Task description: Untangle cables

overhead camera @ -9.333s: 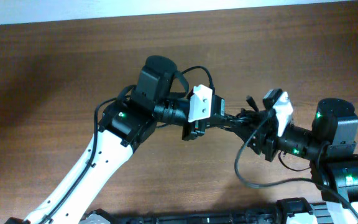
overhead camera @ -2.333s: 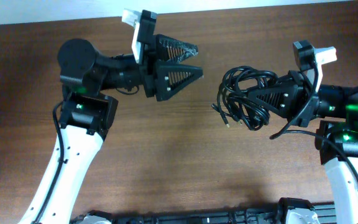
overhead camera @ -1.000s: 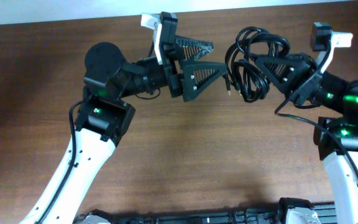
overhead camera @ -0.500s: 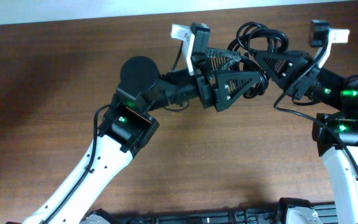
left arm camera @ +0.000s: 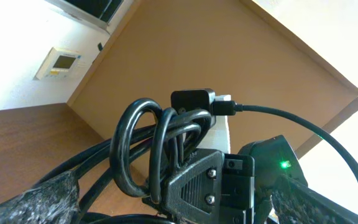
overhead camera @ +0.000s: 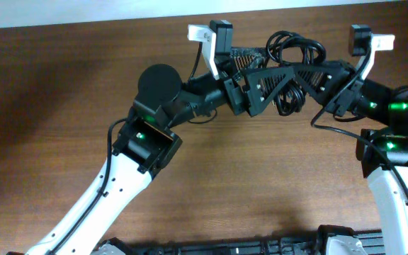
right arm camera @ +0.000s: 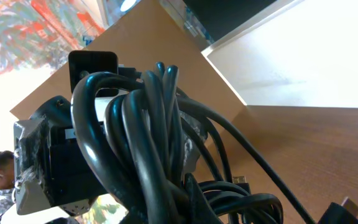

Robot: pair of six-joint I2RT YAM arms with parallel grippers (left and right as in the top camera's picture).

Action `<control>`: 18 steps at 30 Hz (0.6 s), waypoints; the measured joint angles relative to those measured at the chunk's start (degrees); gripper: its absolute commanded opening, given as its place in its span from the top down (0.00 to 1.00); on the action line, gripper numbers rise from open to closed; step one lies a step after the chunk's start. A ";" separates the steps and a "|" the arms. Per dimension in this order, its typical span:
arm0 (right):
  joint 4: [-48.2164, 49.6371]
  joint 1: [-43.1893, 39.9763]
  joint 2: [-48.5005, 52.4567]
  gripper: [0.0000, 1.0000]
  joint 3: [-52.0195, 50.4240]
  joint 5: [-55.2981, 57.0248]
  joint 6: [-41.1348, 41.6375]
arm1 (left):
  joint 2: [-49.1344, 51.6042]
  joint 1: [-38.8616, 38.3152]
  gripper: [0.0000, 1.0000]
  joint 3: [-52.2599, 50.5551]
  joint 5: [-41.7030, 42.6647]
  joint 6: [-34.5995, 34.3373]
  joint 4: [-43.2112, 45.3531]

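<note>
From overhead, both arms are meeting near the far edge of the wooden table (overhead camera: 211, 184). The cables (overhead camera: 297, 44) are hanging in the air there as one tight black bundle, not lying on the wood. The right gripper (overhead camera: 297, 76) is clenching that bundle from the right side, with loops sticking up above its jaws and a few more dangling below. The left gripper (overhead camera: 280, 62) is pointing in from the left with its jaws spread wide, straddling the left part of the bundle. I honestly can't tell from up here whether either jaw is touching a cord. In the left wrist view the cables are filling the middle, looping over the top of the right gripper's black body. The left gripper's own fingers (left arm camera: 39, 200) are sitting far apart in the bottom corners, with the loops in the gap between them and nothing pinched. In the right wrist view the bundle is rising thick from the bottom middle, burying the right jaws under cords. A couple of small plug ends (right arm camera: 238, 181) are poking out low on the right, and the left gripper is sitting just behind the cords on the left.
</note>
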 measured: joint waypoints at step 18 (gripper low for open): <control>0.24 -2.71 0.00 0.96 0.00 -0.04 0.00 | 0.11 1.64 0.04 0.00 0.70 -0.02 -0.68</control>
